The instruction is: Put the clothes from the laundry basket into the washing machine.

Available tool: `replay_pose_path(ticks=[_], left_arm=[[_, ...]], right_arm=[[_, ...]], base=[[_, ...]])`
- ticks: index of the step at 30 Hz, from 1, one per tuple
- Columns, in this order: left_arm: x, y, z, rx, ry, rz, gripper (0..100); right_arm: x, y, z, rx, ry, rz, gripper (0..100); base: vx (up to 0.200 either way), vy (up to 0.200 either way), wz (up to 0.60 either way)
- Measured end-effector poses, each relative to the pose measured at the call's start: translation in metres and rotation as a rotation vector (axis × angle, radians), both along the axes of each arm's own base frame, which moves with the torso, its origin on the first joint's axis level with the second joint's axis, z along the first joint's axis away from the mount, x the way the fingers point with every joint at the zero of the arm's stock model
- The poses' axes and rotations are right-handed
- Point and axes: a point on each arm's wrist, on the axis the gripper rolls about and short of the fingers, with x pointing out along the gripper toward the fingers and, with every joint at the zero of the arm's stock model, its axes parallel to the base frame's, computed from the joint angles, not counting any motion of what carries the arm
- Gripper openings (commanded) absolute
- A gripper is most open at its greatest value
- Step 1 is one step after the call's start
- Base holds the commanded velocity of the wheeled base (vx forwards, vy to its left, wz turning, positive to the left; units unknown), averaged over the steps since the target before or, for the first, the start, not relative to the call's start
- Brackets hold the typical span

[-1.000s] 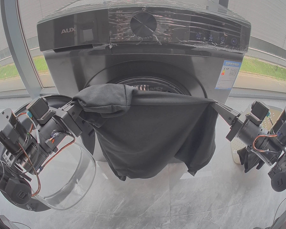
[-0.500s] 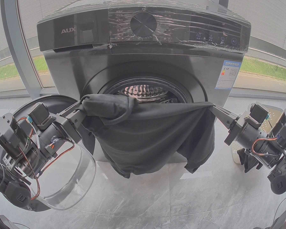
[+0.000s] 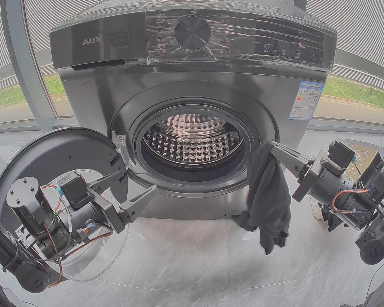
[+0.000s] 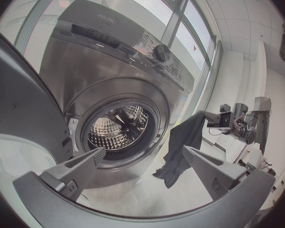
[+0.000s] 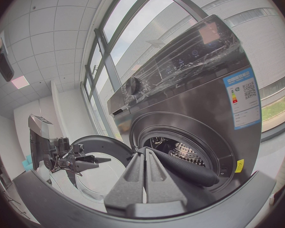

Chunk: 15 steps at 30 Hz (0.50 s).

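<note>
Dark garment [image 3: 266, 192] is out of the basket but not yet in the machine, so I judge this load about halfway. Closest to me, the left gripper [image 3: 139, 180] hangs low in front of the open door [image 3: 55, 158], its fingers spread wide apart with nothing between them. A little further out, on my right side, the right gripper [image 3: 274, 146] has its fingers pressed together on the top edge of the garment. The cloth drops in one long bunch beside the lower right of the opening, and its tail reaches down toward the floor [image 3: 192, 256]. I cannot tell if it touches. Behind the right arm I make out a pale perforated laundry basket [image 3: 365, 156] with something dark hanging at its foot, so there may be more to fetch. Beyond that, the washing machine [image 3: 192, 86] stands ready, and its drum [image 3: 192, 141] shows bare metal with no clothes inside. What's left is swinging this piece across, feeding it through the opening and letting go.
</note>
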Motion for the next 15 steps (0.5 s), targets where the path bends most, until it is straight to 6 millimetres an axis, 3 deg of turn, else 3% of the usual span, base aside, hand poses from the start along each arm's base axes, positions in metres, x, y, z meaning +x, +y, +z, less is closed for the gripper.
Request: replay_pose_path(ticks=[15], left_arm=[[0.01, -0.051, -0.036, 0.124, 0.049, -0.151, 100]], right_arm=[[-0.002, 0.026, 0.015, 0.026, -0.019, 0.08, 0]], base=[[0.0, 0.0, 0.0]])
